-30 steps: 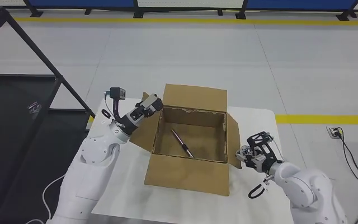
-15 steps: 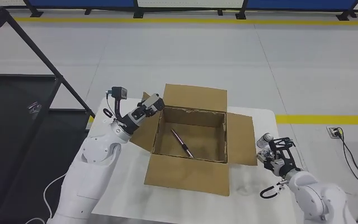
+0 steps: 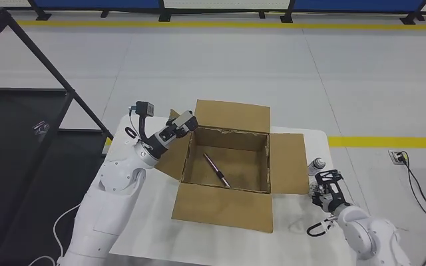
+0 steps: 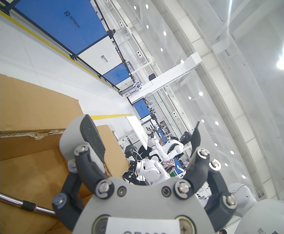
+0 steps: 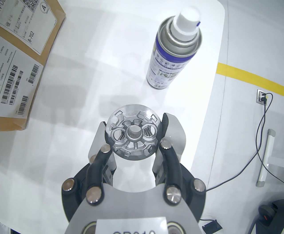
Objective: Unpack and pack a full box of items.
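Brn box (image 3: 223, 206), blue/wht spray can (image 5: 173, 51) (wht cap (image 5: 188, 18)), silver disc (image 5: 134, 135).

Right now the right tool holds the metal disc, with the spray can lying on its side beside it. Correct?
Not quite: the can stands upright on the table, as the right wrist view shows. The right tool does hold the disc beside it.
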Controlling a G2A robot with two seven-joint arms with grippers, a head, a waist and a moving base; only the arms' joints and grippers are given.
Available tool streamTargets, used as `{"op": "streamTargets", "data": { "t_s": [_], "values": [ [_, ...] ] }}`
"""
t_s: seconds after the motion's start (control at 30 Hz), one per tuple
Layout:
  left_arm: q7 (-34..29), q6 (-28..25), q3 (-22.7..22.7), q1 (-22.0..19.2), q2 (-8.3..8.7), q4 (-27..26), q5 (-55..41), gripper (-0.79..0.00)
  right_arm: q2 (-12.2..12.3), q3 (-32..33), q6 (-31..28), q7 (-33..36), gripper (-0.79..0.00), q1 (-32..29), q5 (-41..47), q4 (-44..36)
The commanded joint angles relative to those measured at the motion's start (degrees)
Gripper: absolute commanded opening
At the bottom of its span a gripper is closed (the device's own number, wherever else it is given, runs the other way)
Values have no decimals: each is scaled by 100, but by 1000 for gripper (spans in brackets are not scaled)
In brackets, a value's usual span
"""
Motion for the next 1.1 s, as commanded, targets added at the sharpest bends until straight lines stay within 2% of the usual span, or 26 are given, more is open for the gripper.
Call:
{"op": "streamTargets", "data": {
  "t_s": [0.0, 0.23, 0.27, 0.33, 0.4, 0.57, 0.63, 0.73, 0.87, 0.97, 1.07],
  "values": [
    [13, -4, -6, 4, -1, -8, 10, 0, 7, -36, 4, 33, -480, 54, -43, 92],
    [31, -21, -19, 24, -2, -24, 28, 0, 19, -157, 68, 102, -394, 209, -76, 320],
    [29, -24, -23, 30, -2, -26, 29, 0, 22, -163, 62, 104, -326, 219, -69, 338],
    [26, -29, -38, 41, 1, -28, 26, 0, 28, -165, 67, 109, -135, 233, -55, 363],
    [22, -37, -52, 52, 3, -28, 24, 0, 36, -153, 76, 102, -12, 238, -34, 367],
    [19, -69, -101, 86, 10, -50, 2, 0, 60, -101, 189, 156, 0, 189, -84, 149],
    [12, -75, -131, 105, 17, -70, -1, 0, 66, -1, 412, 109, 0, 120, -86, -94],
    [8, -82, -179, 136, 27, -109, 2, 0, 60, 242, 967, -139, 0, -146, -4, -904],
    [7, -78, -225, 170, 37, -168, 6, 0, 56, 387, 1351, -347, 0, -595, -205, -2574],
    [36, -110, -259, 228, 45, -224, 20, 0, 61, 132, 1029, -217, 0, -599, -227, -3449],
    [115, -183, -342, 327, 57, -255, -6, 0, 68, -440, 506, 133, 0, -149, -263, -3664]
  ]
}}
